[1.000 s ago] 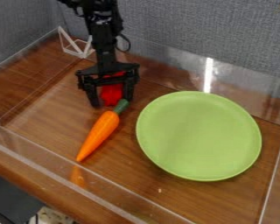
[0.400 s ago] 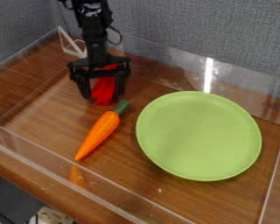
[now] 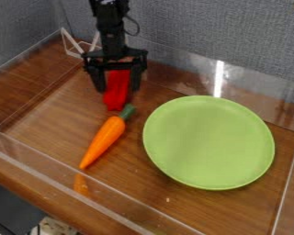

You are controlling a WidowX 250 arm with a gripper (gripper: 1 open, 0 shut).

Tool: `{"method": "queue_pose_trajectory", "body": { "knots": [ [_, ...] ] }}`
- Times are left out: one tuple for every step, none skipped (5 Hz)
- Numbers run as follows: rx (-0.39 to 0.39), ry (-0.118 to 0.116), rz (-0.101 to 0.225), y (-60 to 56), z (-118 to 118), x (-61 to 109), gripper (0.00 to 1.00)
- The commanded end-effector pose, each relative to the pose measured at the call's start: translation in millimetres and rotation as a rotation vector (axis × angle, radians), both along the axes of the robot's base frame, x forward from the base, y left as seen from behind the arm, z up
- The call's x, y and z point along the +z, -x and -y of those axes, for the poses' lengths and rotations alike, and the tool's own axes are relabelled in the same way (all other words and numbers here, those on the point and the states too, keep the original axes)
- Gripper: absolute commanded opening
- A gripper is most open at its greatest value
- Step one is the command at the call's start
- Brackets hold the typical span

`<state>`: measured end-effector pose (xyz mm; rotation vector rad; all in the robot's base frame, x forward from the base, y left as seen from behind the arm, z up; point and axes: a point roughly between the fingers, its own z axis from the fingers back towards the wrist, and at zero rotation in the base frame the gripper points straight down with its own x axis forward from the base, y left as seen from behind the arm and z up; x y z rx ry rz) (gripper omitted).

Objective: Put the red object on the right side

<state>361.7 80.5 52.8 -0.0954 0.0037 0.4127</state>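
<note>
the jaws (image 3: 117,72) pointed straight down and stood wide apart, one black finger (image 3: 96,75) on the camera's left and the other on the right, near the back of the wooden surface (image 3: 45,110). the red object (image 3: 117,89) stood between the two fingers, its upper part up in the gap and its lower end reaching below the fingertips toward the surface. whether the fingers pressed on it or only flanked it could not be told from this view, nor whether its lower end touched the wood.

just below the jaws in the picture, toward the camera, lay the orange carrot (image 3: 103,139), its green tip close beneath the red object's lower end and its body slanting away to the lower left. the light-green plate (image 3: 209,140) lay flat to the right of the jaws and nearer the camera, apart from both the red object and the carrot, with nothing on it. clear plastic walls (image 3: 223,75) ran around the surface, one of them passing behind and to the right of the jaws.
</note>
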Motion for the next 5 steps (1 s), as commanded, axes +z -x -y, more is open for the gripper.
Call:
{"method": "queue_pose_trajectory", "body": {
  "knots": [
    [0.068, -0.024, 0.059, -8.8, -8.1, 18.3, 1.00],
    [0.145, -0.025, 0.041, -7.1, -18.4, 11.8, 1.00],
    [0.260, -0.023, 0.027, -11.0, -30.4, -3.3, 1.00],
    [0.351, -0.029, 0.021, -15.4, -38.7, -7.5, 1.00],
    [0.398, -0.030, 0.020, -15.3, -38.8, -11.1, 1.00]
  ]
}}
